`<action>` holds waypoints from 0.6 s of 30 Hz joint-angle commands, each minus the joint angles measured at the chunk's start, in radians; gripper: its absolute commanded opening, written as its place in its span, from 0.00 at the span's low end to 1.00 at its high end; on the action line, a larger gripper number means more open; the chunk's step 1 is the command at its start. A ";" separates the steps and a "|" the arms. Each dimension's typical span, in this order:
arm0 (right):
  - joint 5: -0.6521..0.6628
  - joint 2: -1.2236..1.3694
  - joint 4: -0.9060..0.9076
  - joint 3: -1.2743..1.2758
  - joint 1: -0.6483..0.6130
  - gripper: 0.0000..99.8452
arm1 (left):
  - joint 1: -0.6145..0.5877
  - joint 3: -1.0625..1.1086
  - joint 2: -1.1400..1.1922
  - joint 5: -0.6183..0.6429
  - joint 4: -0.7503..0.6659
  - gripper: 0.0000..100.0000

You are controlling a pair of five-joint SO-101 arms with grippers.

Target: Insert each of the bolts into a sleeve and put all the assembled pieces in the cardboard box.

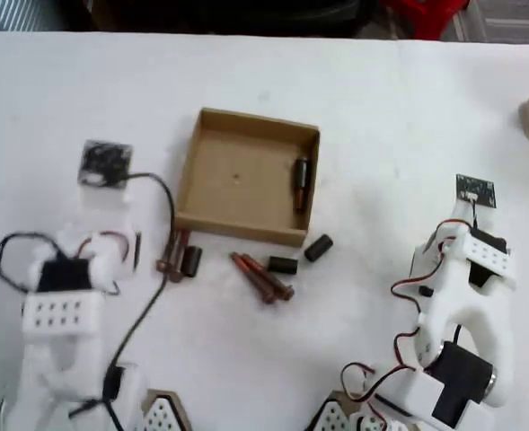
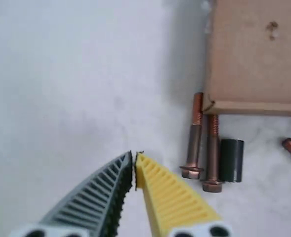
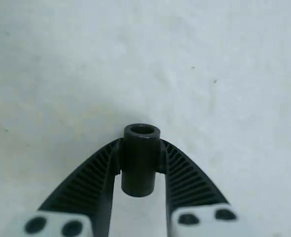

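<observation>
The right gripper [image 3: 140,148] is clamped on a black sleeve [image 3: 140,165]. The sleeve's long axis runs along the fingers, open bore at the tip end, over the white table [image 3: 224,59]. The left gripper [image 2: 134,165] has its grey and yellow fingers pressed together on nothing.

Near its tips, two copper bolts [image 2: 194,138] lie parallel, heads toward the gripper. A loose sleeve [image 2: 231,160] touches them, all at a corner of the cardboard box [image 2: 254,106].

In the high view, a black cable [image 1: 147,296] crosses lower left. At lower centre, another bolt pair [image 1: 260,277] lies diagonally beside two more sleeves [image 1: 282,265]. One assembled piece [image 1: 301,182] lies in the box along its right wall, pointing up-down. A green circuit board [image 1: 475,189] sits at right, its print too small to read.
</observation>
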 commanded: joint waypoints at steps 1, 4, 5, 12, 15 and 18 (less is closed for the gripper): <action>-0.005 -0.033 -0.025 -0.002 -0.007 0.02 | 0.147 -0.150 0.220 -0.009 -0.021 0.05; -0.005 -0.033 -0.025 -0.002 -0.007 0.02 | 0.263 -0.187 0.265 -0.009 -0.008 0.06; -0.005 -0.033 -0.027 -0.002 -0.007 0.02 | 0.308 -0.207 0.278 -0.009 0.018 0.06; -0.005 -0.033 -0.027 -0.002 -0.007 0.02 | 0.503 -0.477 0.490 -0.106 0.270 0.11; -0.005 -0.033 -0.027 -0.002 -0.007 0.02 | 0.522 -0.618 0.654 -0.129 0.367 0.15; -0.005 -0.033 -0.028 -0.002 -0.007 0.02 | 0.549 -0.720 0.788 -0.275 0.427 0.16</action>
